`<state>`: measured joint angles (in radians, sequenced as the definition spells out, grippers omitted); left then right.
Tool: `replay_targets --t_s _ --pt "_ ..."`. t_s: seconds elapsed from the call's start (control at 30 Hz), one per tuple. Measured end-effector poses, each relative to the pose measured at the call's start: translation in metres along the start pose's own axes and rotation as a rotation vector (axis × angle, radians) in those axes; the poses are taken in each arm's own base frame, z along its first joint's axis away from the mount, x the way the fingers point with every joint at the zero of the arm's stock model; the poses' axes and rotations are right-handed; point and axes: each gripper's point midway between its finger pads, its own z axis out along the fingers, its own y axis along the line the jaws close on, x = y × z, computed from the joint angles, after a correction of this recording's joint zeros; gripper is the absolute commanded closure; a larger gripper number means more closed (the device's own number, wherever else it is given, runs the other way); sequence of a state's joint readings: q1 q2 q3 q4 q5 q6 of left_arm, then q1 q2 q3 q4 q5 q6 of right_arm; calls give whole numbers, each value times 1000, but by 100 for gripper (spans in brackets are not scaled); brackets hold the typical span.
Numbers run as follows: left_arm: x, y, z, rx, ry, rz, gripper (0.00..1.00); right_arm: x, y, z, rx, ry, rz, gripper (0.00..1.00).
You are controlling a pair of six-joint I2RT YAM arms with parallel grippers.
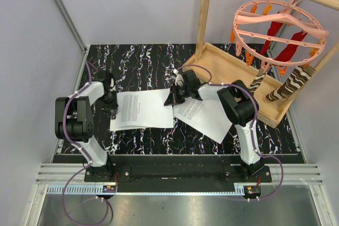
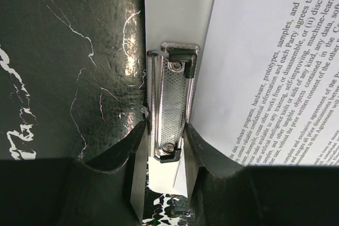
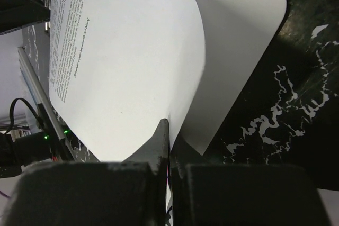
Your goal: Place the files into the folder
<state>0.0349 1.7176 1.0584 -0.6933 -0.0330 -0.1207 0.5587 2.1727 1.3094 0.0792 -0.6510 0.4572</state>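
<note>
Between the left gripper's [image 2: 165, 149] fingers [image 2: 135, 157] sits the metal clip [image 2: 168, 104]. The jaws are drawn narrow, one pad against each long side of its lever. The clip is fixed to the short edge of the folder [image 2: 175, 9], the edge at nine o'clock as I look down over the arms. Bare white board shows just past the clip. The printed sheet [image 2: 265, 51] lies on the board toward three o'clock, with its near edge right beside the clip. I cannot tell whether that edge is tucked under it.

Over at the folder's three o'clock edge, the right gripper [image 3: 168, 146] has its jaws pressed fully together on the far edge of that same sheet. The paper curls up from the pinch in a soft bow. The folder's rounded corner shows beneath it, flat on the black marbled table [image 1: 143, 56].

A second sheet [image 1: 209, 120] lies at about four o'clock from the folder, skewed and partly under the right arm. A wooden tray [image 1: 228, 64] stands at two o'clock on the table, and a pink hanger ring [image 1: 275, 25] hangs above it.
</note>
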Motion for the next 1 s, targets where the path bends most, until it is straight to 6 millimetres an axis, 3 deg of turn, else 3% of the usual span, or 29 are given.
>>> replay_targets --t_s 0.07,0.1,0.17,0.23,0.27,0.4,0.5,0.63,0.77,0.87,1.0 --pt "0 0 0 -1 -1 -1 100 -1 -1 -1 11 6 -15 97" --pt "0 0 0 -1 -1 -1 100 -1 -1 -1 16 11 -20 88" --pt "0 0 0 -1 -1 -3 100 -3 -1 -2 27 19 -26 82" --pt "0 0 0 -1 0 -6 91 -5 0 -3 32 26 -31 74" --pt "0 0 0 -1 1 -10 75 -7 0 -3 38 26 -33 73" --pt "1 -1 0 -7 3 -30 50 -10 1 -4 49 26 -30 71" --pt "5 0 -1 -15 17 -44 41 -10 1 -3 50 32 -18 71" --pt "6 0 -2 -29 19 -56 41 -12 1 -1 45 32 -6 72" --pt "4 1 -6 -37 15 -60 49 -12 1 1 41 34 -1 74" --pt "-4 1 -10 -40 -3 -61 55 -13 1 1 40 34 2 75" --pt "-17 0 -13 -39 -29 -59 54 -13 1 2 40 34 3 76"
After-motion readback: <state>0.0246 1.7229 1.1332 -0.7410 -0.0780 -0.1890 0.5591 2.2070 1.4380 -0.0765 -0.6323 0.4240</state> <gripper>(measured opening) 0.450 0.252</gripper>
